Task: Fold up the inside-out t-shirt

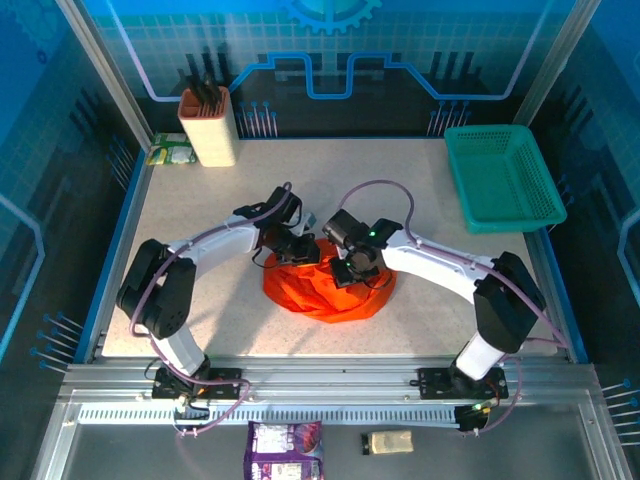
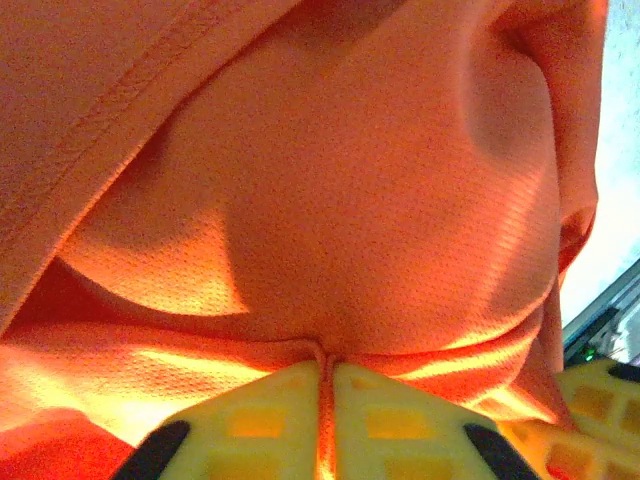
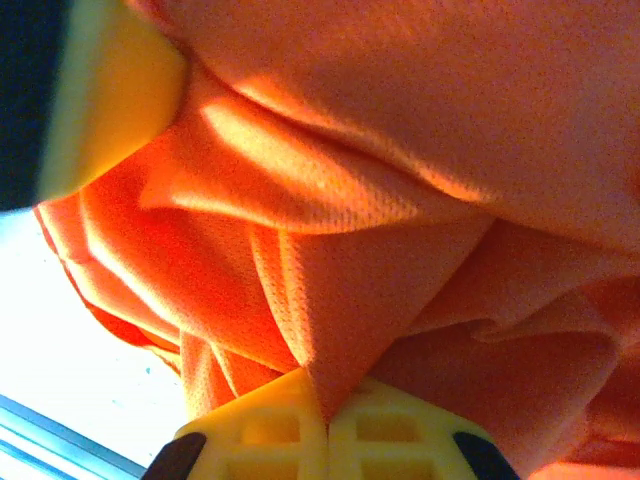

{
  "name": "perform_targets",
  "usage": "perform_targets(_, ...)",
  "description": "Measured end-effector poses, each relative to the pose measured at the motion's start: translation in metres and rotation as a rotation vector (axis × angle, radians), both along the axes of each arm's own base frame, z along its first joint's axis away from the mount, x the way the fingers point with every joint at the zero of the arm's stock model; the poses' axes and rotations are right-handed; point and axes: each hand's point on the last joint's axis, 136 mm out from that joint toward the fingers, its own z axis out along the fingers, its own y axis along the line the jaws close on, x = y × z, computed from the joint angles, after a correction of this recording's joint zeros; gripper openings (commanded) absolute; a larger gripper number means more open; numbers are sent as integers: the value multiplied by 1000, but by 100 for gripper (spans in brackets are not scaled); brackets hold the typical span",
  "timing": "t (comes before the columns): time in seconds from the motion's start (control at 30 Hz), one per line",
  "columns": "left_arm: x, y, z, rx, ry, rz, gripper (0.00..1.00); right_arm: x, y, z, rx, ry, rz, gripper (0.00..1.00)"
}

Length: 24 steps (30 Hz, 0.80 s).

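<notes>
— Yellow fingertips (image 2: 260, 425) of the left hand (image 2: 325, 400) are seen closest in the left wrist view. They are pressed together, with a thin fold of the inside-out t-shirt (image 2: 350, 200) pinched between them.

— Is the same found on the other side?

— It is. In the right wrist view the right hand (image 3: 325, 425) is likewise clenched, and a peak of orange cloth is caught between its pads (image 3: 390, 440). A stitched hem is made out at the upper left of the left wrist view, while deep creases and overlapping folds are given by the right wrist view.

— What is added from above?

— The garment's place is supplied by the top view. It is bunched in a heap on the table (image 1: 200, 300), well apart from the teal basket (image 1: 503, 178), to the basket's left and nearer the arm bases than the basket is. Both hands are set on the heap's far part, close together, the left one farther from the basket. From that height the weave is not resolved, and the grips themselves cannot be told.

— Is anything else noted?

— A tan holder (image 1: 208, 127) is stood at the far edge, across the table from the basket.
</notes>
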Motion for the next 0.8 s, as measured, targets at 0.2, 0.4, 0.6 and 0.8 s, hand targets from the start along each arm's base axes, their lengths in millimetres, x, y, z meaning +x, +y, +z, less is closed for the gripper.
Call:
perform_targets(0.2,31,3,26,-39,-70,50,0,20,-29,33,29,-73,-55,0)
perform_targets(0.4,87,21,113,-155,-264,127,0,76,-53,107,113,-268,-103,0)
perform_targets(0.6,113,118,177,-109,-454,356,0,82,-127,158,60,-391,-225,1)
perform_targets(0.8,78,134,140,-87,-374,385,3,60,-128,118,90,-301,-198,2)
